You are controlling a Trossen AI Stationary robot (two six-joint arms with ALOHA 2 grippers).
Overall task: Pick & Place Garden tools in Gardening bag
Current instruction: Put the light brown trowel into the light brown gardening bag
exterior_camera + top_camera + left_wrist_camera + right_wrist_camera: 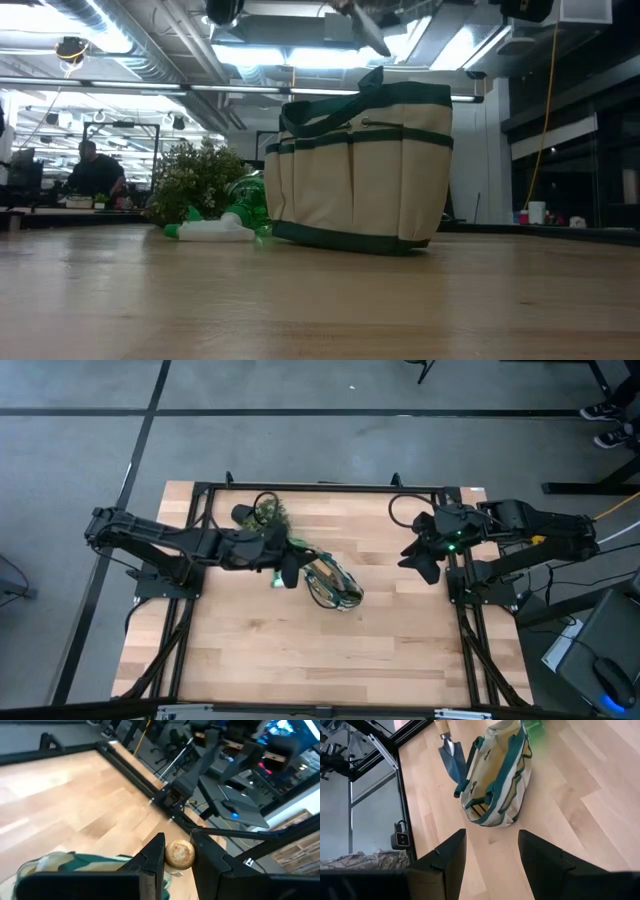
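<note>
The beige gardening bag (336, 584) with green trim stands upright at the table's middle, and also shows in the low view (360, 170) and the right wrist view (497, 775). My left gripper (284, 572) is beside the bag's left end, shut on a wooden-handled trowel whose blue-grey blade (452, 757) hangs above the bag. The green-and-white plastic piece (213, 229) lies on the table between the bag and the plant. My right gripper (490, 857) is open and empty, off to the bag's right (425, 560). The pruning shears do not show. My left gripper pinches the trowel's wooden handle between its two fingers, close to the rounded butt end (180, 854), which sticks out past the fingers. The trowel is lifted clear of the table, with its blade (366, 28) above the bag's top.
A bushy green plant in a black pot (266, 514) lies on its side behind the bag toward the far edge. A black metal frame (320, 487) runs round the table. Bare wood lies along the table's near half (320, 660). A person sits far behind in the room (95, 172).
</note>
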